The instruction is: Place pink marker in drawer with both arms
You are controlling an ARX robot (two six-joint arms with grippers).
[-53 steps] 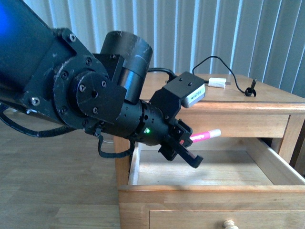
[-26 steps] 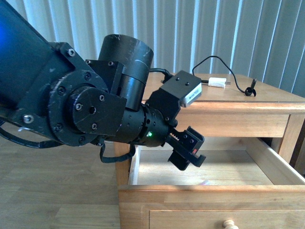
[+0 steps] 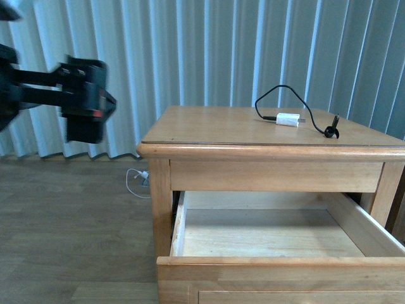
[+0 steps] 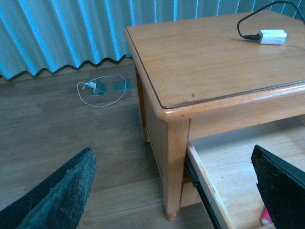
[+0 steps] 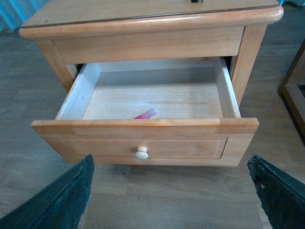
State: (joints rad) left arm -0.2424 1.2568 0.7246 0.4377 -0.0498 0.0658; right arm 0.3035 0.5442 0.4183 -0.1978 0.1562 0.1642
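The pink marker [image 5: 145, 114] lies on the floor of the open top drawer [image 5: 109, 98], just behind its front panel with the round knob [image 5: 141, 153]. A pink end of the marker also shows in the left wrist view [image 4: 266, 218]. In the front view the drawer [image 3: 272, 231] stands pulled out and its front hides the marker. My left gripper [image 3: 85, 101] is open and empty, blurred, in the air far left of the nightstand. My right gripper [image 5: 170, 160] is open and empty, in front of the drawer's front and apart from it.
A white charger plug [image 3: 289, 119] with a black cable lies on the nightstand top [image 3: 209, 126]. A white cable [image 4: 100, 89] lies coiled on the wood floor by the blinds. Dark furniture [image 5: 293, 86] stands beside the nightstand.
The left gripper held the marker over the drawer, opened and dropped it in, then swung away up and to the left, clear of the nightstand.
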